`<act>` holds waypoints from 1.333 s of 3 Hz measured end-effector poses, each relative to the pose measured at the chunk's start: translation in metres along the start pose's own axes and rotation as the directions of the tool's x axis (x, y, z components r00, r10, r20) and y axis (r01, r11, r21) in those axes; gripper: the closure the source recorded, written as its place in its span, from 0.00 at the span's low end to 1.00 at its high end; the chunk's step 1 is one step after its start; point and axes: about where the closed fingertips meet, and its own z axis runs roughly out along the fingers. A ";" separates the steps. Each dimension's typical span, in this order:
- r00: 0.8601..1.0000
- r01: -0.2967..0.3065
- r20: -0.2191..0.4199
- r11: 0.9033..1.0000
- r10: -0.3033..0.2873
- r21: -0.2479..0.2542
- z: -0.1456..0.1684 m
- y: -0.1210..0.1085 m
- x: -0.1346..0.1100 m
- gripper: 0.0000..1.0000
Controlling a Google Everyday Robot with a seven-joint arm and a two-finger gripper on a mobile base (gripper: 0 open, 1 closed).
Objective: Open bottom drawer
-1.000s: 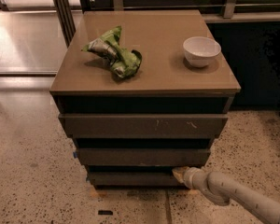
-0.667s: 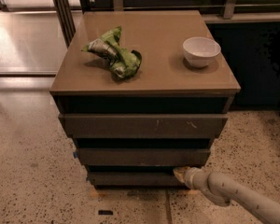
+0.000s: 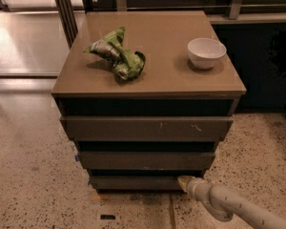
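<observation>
One gripper [image 3: 183, 182] is resting against the right end of the bottom drawer [image 3: 133, 182], lowest of three fronts; we are unable to tell whether it is open or closed. On the cabinet top [image 3: 167, 30], a white bowl [image 3: 206, 52] and a crumpled green bag [image 3: 117, 56] are sitting well apart.

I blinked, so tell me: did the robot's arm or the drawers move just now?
Only the arm moved, slightly. The gripper sits at the right end of the bottom drawer as before, and that drawer is no farther out. The crumpled green bag and white bowl on top stayed put.
</observation>
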 end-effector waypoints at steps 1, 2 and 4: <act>1.000 -0.019 0.020 0.999 0.018 0.051 0.005 0.000 0.004 1.00; 0.999 -0.025 0.043 0.997 0.022 0.076 0.013 0.000 0.001 1.00; 0.998 -0.020 0.063 0.994 0.013 0.109 0.028 -0.010 -0.011 1.00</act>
